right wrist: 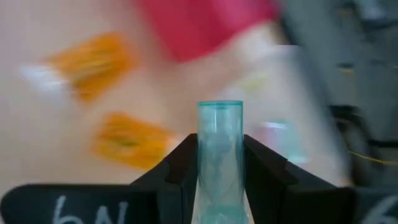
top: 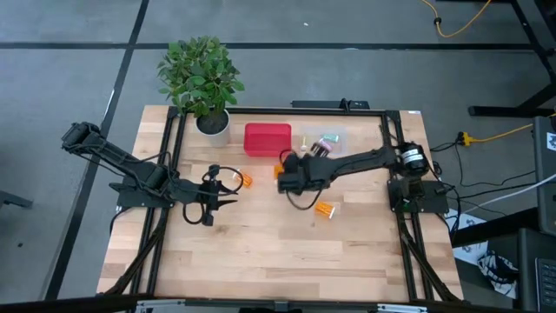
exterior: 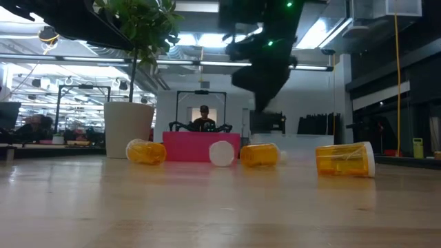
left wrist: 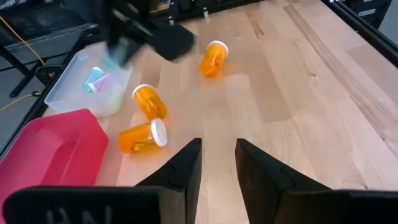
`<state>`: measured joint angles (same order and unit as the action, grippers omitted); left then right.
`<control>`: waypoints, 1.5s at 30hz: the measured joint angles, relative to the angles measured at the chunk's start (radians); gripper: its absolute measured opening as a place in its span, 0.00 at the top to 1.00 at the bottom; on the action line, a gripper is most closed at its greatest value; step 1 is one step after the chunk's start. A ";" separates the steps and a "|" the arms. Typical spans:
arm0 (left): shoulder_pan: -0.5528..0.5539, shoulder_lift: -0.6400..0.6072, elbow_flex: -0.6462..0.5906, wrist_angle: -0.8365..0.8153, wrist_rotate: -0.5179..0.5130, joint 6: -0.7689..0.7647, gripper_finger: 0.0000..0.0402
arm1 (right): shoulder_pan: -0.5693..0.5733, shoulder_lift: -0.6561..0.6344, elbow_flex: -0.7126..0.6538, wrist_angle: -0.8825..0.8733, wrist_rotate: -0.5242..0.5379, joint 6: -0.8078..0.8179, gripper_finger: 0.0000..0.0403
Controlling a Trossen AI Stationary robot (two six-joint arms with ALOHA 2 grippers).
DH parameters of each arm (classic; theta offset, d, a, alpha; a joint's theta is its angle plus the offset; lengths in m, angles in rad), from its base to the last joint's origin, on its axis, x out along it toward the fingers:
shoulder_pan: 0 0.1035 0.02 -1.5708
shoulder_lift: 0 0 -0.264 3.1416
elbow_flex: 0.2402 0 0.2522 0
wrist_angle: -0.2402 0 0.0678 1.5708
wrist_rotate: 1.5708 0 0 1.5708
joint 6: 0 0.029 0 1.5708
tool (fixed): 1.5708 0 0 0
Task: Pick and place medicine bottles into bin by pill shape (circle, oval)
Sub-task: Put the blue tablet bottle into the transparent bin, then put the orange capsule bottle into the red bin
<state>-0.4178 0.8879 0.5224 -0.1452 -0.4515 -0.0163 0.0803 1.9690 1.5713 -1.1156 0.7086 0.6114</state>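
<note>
Between the right tool (right wrist: 219, 163) fingers, translucent teal bottle (right wrist: 219, 149), upright

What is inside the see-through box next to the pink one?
The clear box holds small pastel bottles, teal and purplish. The right arm hides part of it, so more could sit there.

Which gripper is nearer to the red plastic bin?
The right. The right gripper, shut on a teal translucent bottle, is just in front of the red plastic bin; the left gripper is farther off.
</note>
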 joint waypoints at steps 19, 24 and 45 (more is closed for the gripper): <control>0.001 0.000 0.000 0.000 0.000 0.000 0.77 | -0.282 -0.034 -0.059 -0.208 0.064 0.121 0.67; 0.001 0.000 0.000 0.000 0.000 0.000 0.77 | -0.281 -0.034 -0.059 -0.192 0.053 0.118 0.60; 0.001 0.000 0.000 0.000 0.000 0.001 0.77 | 0.079 -0.034 -0.058 -0.250 -0.427 0.124 0.49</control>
<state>-0.4171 0.8879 0.5224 -0.1448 -0.4515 -0.0154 0.1591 1.9350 1.5135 -1.3657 0.2819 0.7354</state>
